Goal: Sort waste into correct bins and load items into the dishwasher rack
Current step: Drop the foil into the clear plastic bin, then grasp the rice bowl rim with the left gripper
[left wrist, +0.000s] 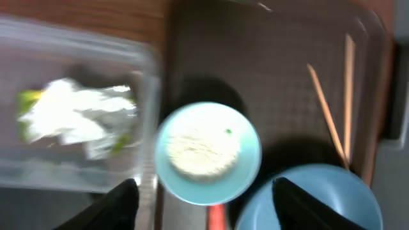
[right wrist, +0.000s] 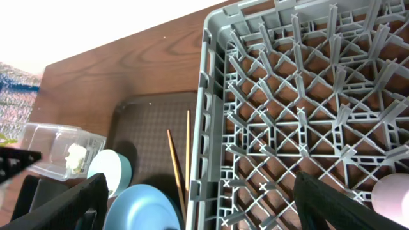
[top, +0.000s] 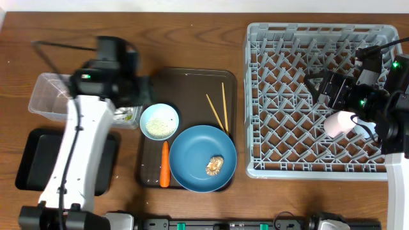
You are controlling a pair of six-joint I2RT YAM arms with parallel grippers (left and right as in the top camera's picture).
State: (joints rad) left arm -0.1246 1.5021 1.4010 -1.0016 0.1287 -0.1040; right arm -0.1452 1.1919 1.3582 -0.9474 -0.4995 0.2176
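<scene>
Two grippers answer to me, and both have their fingers spread wide with nothing between them. My left gripper (left wrist: 204, 188) hangs over the left edge of the brown serving tray (top: 192, 83), with the pale blue bowl (left wrist: 208, 153) under it. That bowl sits on the tray's left side and holds a mound of white rice (left wrist: 201, 150). Just left of the tray stands the clear tub (top: 45, 96), and the crumpled yellow-green and silver wrapper (left wrist: 77, 118) lies in its end nearest the tray. The black tray (top: 29, 160) sits further left and nearer the table's front.

On the tray's front right corner rests the large blue plate (top: 202, 158), carrying the brownish food scrap (top: 214, 164). The carrot (top: 165, 164) lies on the tray just beside the plate's left rim. The two chopsticks (top: 217, 108) lie on the tray's right side, behind the plate.

Right of the tray stands the grey dishwasher rack (top: 281, 38). My right gripper (right wrist: 201, 177) hovers over it, and the pink cup (top: 337, 122) sits inside the rack, on the side far from the tray.
</scene>
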